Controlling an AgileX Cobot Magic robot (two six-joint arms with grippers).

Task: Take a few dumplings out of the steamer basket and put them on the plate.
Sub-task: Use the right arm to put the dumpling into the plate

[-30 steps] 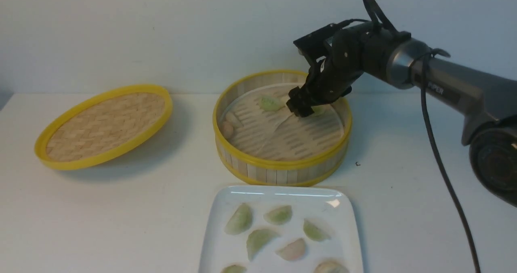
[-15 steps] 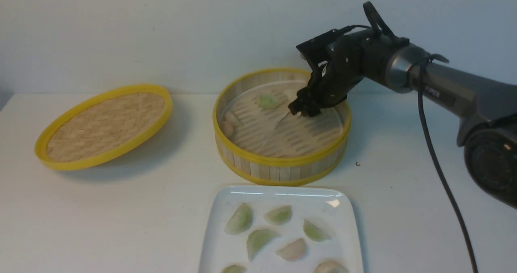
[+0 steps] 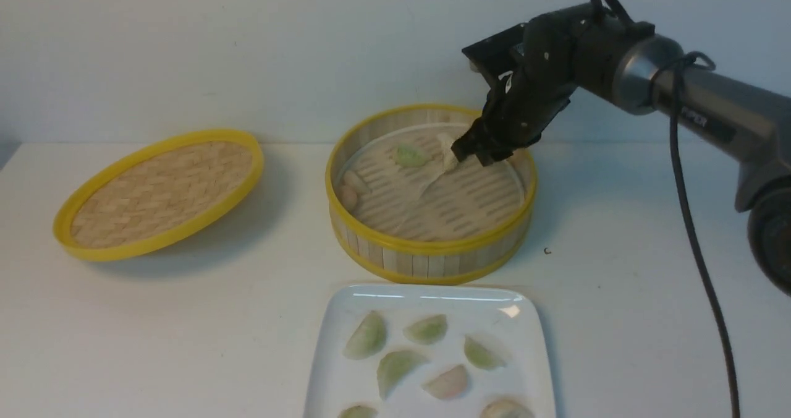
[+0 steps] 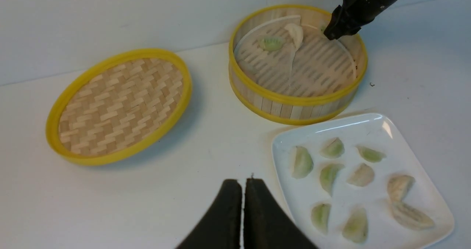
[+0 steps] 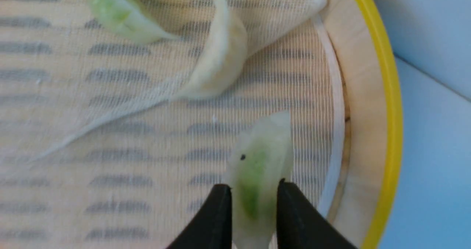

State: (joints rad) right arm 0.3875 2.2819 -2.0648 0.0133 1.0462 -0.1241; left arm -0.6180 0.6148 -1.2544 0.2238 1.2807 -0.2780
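Lid point(image 3: 160, 192) lies well left of the steamer basket point(image 3: 426, 254), out of play. My left gripper point(image 4: 243, 185), pressed shut and empty, hangs nearer than the basket. Just in front of the basket, the plate point(image 3: 334, 368) already carries about nine dumplings point(image 4: 302, 162), so I judge the job mostly done. Four more lie on the basket floor. At its far right, my right gripper point(image 5: 253, 190) pinches a pale green dumpling point(image 5: 261, 149), not yet carried over.

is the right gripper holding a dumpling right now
Yes, the right wrist view shows the right gripper closed on a pale green dumpling, one finger on each side, over the steamer basket.
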